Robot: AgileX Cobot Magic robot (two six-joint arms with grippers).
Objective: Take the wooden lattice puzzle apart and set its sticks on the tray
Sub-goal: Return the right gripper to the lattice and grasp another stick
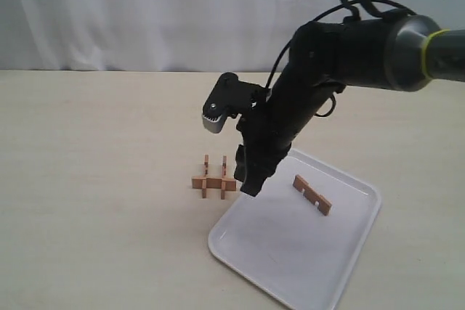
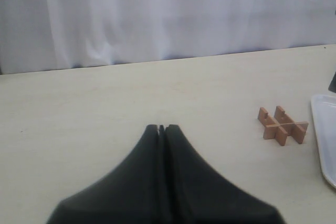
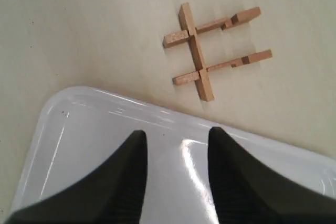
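Observation:
The wooden lattice puzzle (image 1: 214,181) (image 3: 202,51) lies on the table just left of the tray's far corner, showing three crossed sticks: one bar with two across it. One loose stick (image 1: 312,194) lies flat on the white tray (image 1: 290,252) (image 3: 105,129). My right gripper (image 1: 251,185) (image 3: 176,132) hangs open and empty over the tray's edge nearest the puzzle, a short way from it. Nothing sits between the shut fingers of my left gripper (image 2: 161,127), which is held well above bare table; the puzzle (image 2: 282,125) and a tray corner (image 2: 325,140) lie beyond it to one side.
The beige tabletop (image 1: 94,179) spreads wide to the left of the puzzle. A white curtain (image 1: 145,12) closes off the back. My right arm (image 1: 349,49) reaches in from the upper right above the tray.

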